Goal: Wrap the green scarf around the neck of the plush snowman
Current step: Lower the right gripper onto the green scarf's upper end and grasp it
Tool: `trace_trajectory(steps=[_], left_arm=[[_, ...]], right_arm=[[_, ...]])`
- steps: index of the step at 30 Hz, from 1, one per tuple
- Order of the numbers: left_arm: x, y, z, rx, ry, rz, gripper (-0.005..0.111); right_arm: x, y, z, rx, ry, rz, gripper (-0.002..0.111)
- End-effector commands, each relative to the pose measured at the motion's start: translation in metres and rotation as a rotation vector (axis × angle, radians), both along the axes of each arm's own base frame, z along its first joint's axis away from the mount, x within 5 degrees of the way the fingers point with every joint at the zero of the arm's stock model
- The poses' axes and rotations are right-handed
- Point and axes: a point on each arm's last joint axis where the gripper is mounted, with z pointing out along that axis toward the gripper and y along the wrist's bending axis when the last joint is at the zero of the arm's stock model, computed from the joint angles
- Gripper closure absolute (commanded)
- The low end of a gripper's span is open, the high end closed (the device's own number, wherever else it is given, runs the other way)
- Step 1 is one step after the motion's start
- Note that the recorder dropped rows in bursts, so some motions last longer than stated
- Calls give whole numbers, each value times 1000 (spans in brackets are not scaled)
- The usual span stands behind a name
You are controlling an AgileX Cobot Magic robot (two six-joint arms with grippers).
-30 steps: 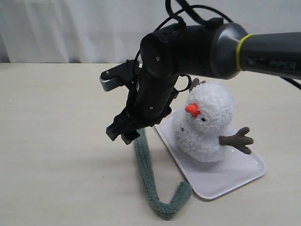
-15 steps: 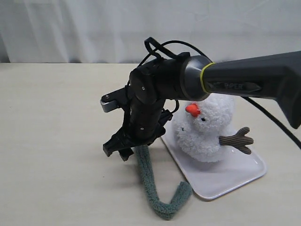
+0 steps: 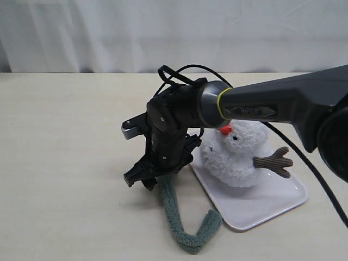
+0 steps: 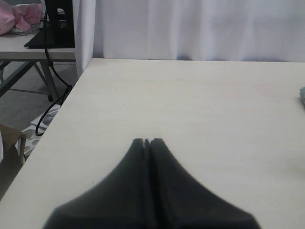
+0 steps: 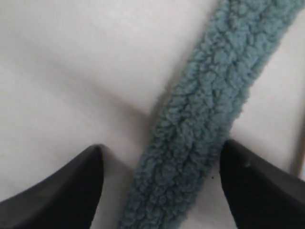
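A pale beige surface (image 3: pixel 65 163) fills the exterior view and is closed at the back by a white curtain (image 3: pixel 109 32). In the left wrist view, a second table (image 4: pixel 24 47) stands beyond the surface's edge. It carries a pink bundle (image 4: pixel 19 16) and a black stand (image 4: pixel 57 24), and a black cable (image 4: pixel 52 90) hangs from it towards the floor.

A white rectangular tray (image 3: pixel 272 198) lies on the surface. The plush snowman (image 3: pixel 239 157) sits on it, with its orange nose and one brown arm showing. The dark right arm (image 3: pixel 261 106) crosses in front of the snowman's head and hides the top of it.

The green scarf (image 3: pixel 171 212) lies on the surface just beside the tray. It runs from under the right tool (image 3: pixel 142 176) towards the near edge, then bends in a U so that its far end rests against the tray's rim.

In the right wrist view, the right tool (image 5: pixel 164 191) stands wide. It has one finger on each side of the scarf (image 5: pixel 205 109) and grips nothing.

The left tool (image 4: pixel 147 142) has its fingers pressed together with nothing between them, over bare surface well apart from the scarf.
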Motion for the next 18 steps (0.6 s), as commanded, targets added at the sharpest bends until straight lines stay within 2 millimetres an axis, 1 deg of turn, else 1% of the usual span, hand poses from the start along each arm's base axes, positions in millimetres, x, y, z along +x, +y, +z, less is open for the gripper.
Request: trace_trajectory(steps=[1, 4, 7, 9, 10, 13, 15, 16, 18], left_arm=[[0, 0, 0, 9, -10, -5, 107], [0, 0, 0, 9, -10, -5, 107], [0, 0, 0, 9, -10, -5, 107], [0, 0, 0, 9, -10, -5, 107], [0, 0, 0, 9, -10, -5, 107], [0, 0, 0, 9, -10, -5, 107], [0, 0, 0, 9, -10, -5, 107], [0, 0, 0, 9, -10, -5, 107], [0, 0, 0, 9, -10, -5, 107]], right_arm=[[2, -1, -14, -24, 5, 4, 46], [1, -2, -15, -30, 11, 4, 51], [2, -2, -15, -38, 5, 44, 64], [2, -2, -15, -42, 4, 71, 76], [2, -3, -15, -56, -5, 85, 87], [4, -4, -12, -74, -27, 115, 104], [5, -5, -5, -80, -48, 125, 104], [6, -6, 9, -84, -85, 142, 104], [5, -7, 26, -75, -118, 146, 104]])
